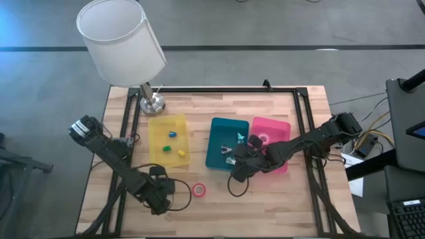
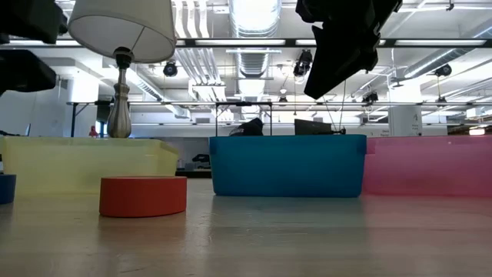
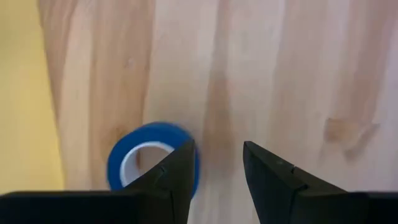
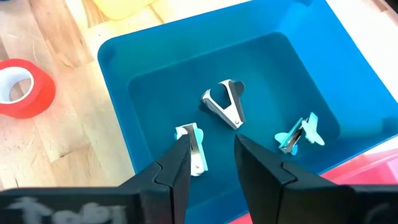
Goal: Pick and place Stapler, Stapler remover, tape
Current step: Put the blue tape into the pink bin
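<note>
Your blue ring-shaped tape roll (image 3: 153,163) lies on the wooden table (image 3: 280,74), just outside one finger of your left gripper (image 3: 217,163), parted and empty. Your right gripper (image 4: 211,152) hovers, parted, over staple removers (image 4: 225,102) in the teal plastic tray (image 4: 298,37).

red tape roll (image 1: 199,190): flat on counter, near side, before blue tray | blue tape roll (image 3: 152,158): flat on counter beside yellow tray | three staple removers (image 4: 225,104): lying in blue tray (image 4: 124,74)

Three trays (image 1: 169,123), three staple removers (image 4: 225,102), three tape rolls (image 1: 199,190), one lamp (image 1: 121,38).
</note>
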Controlling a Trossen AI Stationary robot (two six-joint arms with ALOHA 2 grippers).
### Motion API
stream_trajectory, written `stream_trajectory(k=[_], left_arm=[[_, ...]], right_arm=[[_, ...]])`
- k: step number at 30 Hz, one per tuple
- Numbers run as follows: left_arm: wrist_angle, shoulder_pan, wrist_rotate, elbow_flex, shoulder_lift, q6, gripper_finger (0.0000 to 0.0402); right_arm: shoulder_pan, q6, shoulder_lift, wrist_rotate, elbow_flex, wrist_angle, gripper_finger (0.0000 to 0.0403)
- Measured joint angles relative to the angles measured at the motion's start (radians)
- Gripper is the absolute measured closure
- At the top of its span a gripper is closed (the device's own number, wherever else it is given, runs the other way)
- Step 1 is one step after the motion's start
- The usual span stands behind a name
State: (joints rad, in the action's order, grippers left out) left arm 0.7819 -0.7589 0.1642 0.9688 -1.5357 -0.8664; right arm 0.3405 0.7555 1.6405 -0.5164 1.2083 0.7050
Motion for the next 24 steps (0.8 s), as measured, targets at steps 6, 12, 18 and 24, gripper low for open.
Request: stream_trajectory(k=[6,12,18,24], left_arm=[[0.076,0.001,-0.001,-0.025,-0.001,-0.077,0.0262],[0.012,0.003,-0.001,-0.054,-0.001,-0.09,0.0262],[-0.034,0.008,-0.001,-0.084,-0.001,-0.085,0.0262],[-0.06,0.019,-0.004,-0.146,-0.002,-0.15,0.0261]], right_arm=[[0.0,0.0,0.0,0.0,0.0,-0.004,0.0283],[0.0,0.001,0.0,0.0,0.0,-0.007,0.0274],[0.0,0.002,0.0,0.0,0.0,-0.009,0.0268],[0.0,0.002,0.0,0.0,0.0,-0.009,0.0274]])
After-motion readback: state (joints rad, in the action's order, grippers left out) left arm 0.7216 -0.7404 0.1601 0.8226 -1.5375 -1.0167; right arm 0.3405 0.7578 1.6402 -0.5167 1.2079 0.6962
